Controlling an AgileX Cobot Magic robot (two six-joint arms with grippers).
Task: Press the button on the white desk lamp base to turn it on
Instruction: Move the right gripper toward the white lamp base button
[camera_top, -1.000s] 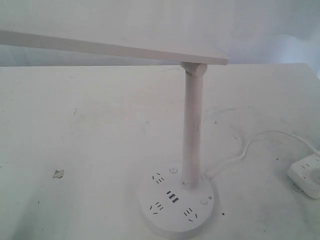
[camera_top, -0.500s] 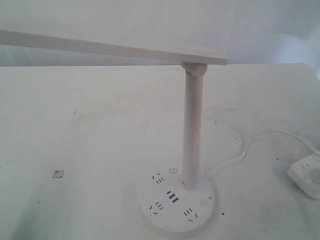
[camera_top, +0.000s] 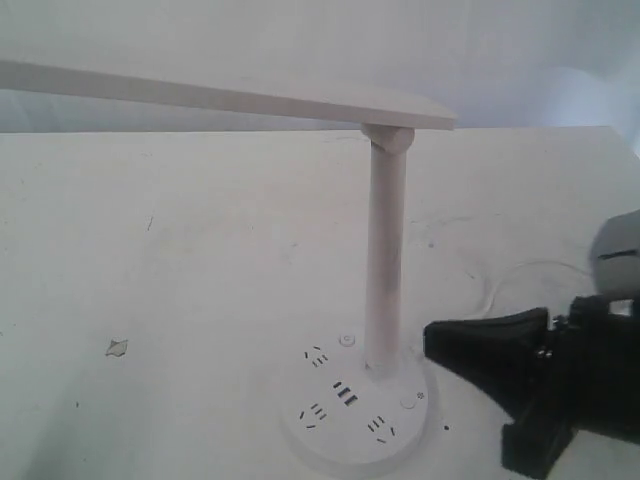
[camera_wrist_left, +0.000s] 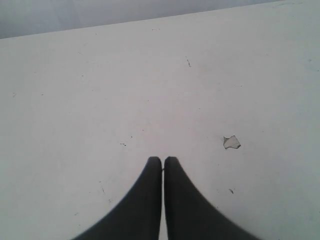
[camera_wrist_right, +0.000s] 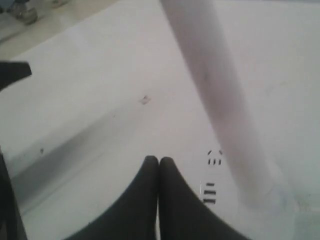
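Observation:
The white desk lamp stands near the front of the table, its long flat bar head (camera_top: 220, 98) hinged on a slim pole (camera_top: 385, 250). The white desk lamp base (camera_top: 335, 425) is a round disc with dark socket slots, USB ports and two small buttons (camera_top: 347, 340), (camera_top: 408, 402). My right gripper (camera_top: 430, 340) is shut with nothing held. It reaches in from the right, its tip just right of the pole and above the base's right side. In the right wrist view that gripper (camera_wrist_right: 159, 160) hovers beside the pole (camera_wrist_right: 215, 90) and base slots (camera_wrist_right: 210, 190). My left gripper (camera_wrist_left: 162, 160) is shut over bare table.
A white cord (camera_top: 497, 287) runs from the base toward the right, behind my right arm (camera_top: 580, 380). A small chipped spot (camera_top: 117, 348) marks the table left of the lamp; the left wrist view shows that chipped spot (camera_wrist_left: 231, 142) too. The bar head overhangs the table's left half.
My right arm has come into the exterior view from the right, with its shut tip now beside the lamp pole. It covers the power strip seen earlier. The lamp has not moved.

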